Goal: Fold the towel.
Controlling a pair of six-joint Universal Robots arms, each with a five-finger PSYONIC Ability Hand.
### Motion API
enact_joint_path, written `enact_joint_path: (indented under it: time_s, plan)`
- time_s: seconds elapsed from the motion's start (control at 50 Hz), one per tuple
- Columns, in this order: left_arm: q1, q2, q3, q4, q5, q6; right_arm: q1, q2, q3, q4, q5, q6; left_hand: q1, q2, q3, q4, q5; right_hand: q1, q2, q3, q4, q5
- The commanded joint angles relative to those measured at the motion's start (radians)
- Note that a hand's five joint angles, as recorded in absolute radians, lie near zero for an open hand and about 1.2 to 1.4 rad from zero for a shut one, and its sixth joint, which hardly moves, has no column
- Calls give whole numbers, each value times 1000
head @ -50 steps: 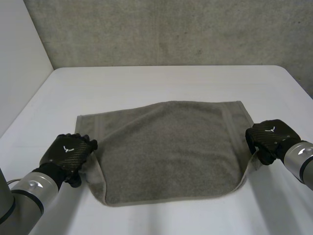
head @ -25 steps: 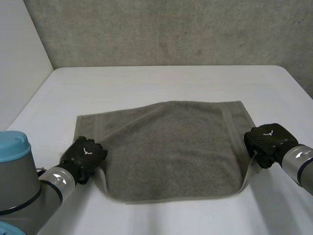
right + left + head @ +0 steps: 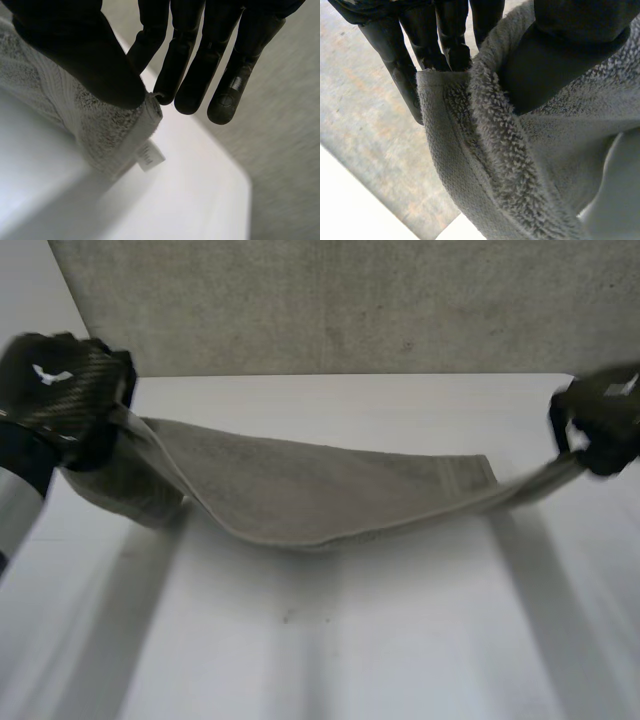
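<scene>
Your left robot hand point(image 3: 60, 390) and right robot hand point(image 3: 600, 425) each pinch a corner of the grey towel point(image 3: 300, 495), which sags over the counter point(image 3: 400, 640). It's soft and limp, so grip the corners firmly.

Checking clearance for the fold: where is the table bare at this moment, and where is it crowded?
Bare: the wide near part of the table, in front of the sagging towel, and a strip beyond it up to the wall. Crowded: the span between the left hand and right hand, each pinching an end of the towel in the air.
</scene>
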Motion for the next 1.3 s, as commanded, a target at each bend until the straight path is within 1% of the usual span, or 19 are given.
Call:
enact_joint_path:
  time_s: [0.02, 0.12, 0.16, 0.26, 0.32, 0.42, 0.54, 0.64, 0.72, 0.74, 0.76, 0.86, 0.88, 0.96, 1.08, 1.12, 1.14, 1.18, 1.3]
  plan:
    - [94, 3, 94, -224, 6, -106, -11, -81, -218, 167, -5, -56, 224, 179, 181, 180, 204, 3, 182, 180, 178, 183]
    - [120, -98, 123, -291, 9, -142, -8, -63, -216, 195, 4, -116, 224, 179, 181, 180, 204, 3, 182, 180, 178, 183]
    - [108, -202, 136, -314, 6, -144, -2, -34, -199, 193, 7, -126, 224, 179, 181, 180, 204, 3, 182, 180, 178, 183]
    - [101, -336, 167, -325, 1, -147, 7, 142, -151, 153, 11, -117, 224, 179, 181, 180, 204, 3, 182, 180, 178, 183]
    - [100, -415, 190, -325, -2, -147, 16, 180, -148, 124, 14, -107, 224, 179, 181, 180, 204, 3, 182, 180, 178, 183]
    - [100, -500, 248, -322, 1, -149, 35, 299, -142, -5, 24, -25, 224, 179, 181, 180, 204, 3, 182, 180, 178, 183]
    - [97, -601, 331, -322, -3, -150, 35, 397, -145, -40, 23, -7, 224, 179, 181, 180, 204, 3, 182, 180, 178, 183]
    - [89, -620, 334, -320, -2, -150, 35, 463, -117, -74, 18, 21, 224, 179, 181, 180, 204, 3, 182, 180, 178, 183]
    - [88, -618, 319, -322, -2, -153, 33, 470, -99, -89, 9, 41, 224, 179, 181, 180, 204, 3, 182, 180, 178, 183]
    - [88, -618, 319, -322, -2, -153, 33, 468, -94, -94, 7, 51, 224, 179, 181, 180, 204, -179, 0, -2, -4, 1]
    - [86, -611, 304, -320, -2, -152, 33, 466, -93, -97, 9, 68, 224, 179, 181, 180, 204, -518, -339, -341, -343, -338]
    - [68, -595, 284, -320, -2, -153, 36, 448, -85, -92, 9, 107, 224, 179, 181, 180, 204, -765, -587, -588, -590, -585]
    - [63, -589, 276, -320, -2, -153, 36, 431, -65, -92, 9, 122, 224, 179, 181, 180, 204, -910, -732, -733, -735, -730]
    - [60, -574, 268, -317, -2, -152, 46, 367, 5, -105, -2, 128, 224, 179, 181, 180, 204, -932, -754, -755, -757, -752]
    - [59, -577, 273, -310, -3, -153, 69, 195, 205, -151, -111, 74, 224, 179, 181, 180, 204, -929, -751, -752, -754, -749]
    - [59, -581, 273, -300, -3, -153, 78, 109, 321, -177, -178, -19, 224, 179, 181, 180, 204, -924, -745, -746, -748, -743]
    - [59, -584, 270, -291, -3, -153, 78, 109, 321, -177, -178, -19, 224, 179, 181, 180, 204, -924, -745, -746, -748, -743]
    - [57, -585, 265, -280, -3, -153, 70, 74, 419, -194, -203, -146, 224, 179, 181, 180, 204, -889, -710, -711, -713, -708]
    - [59, -585, 247, -267, -3, -159, 69, 74, 502, -197, -233, -300, 224, 179, 181, 180, 204, -756, -578, -579, -581, -576]
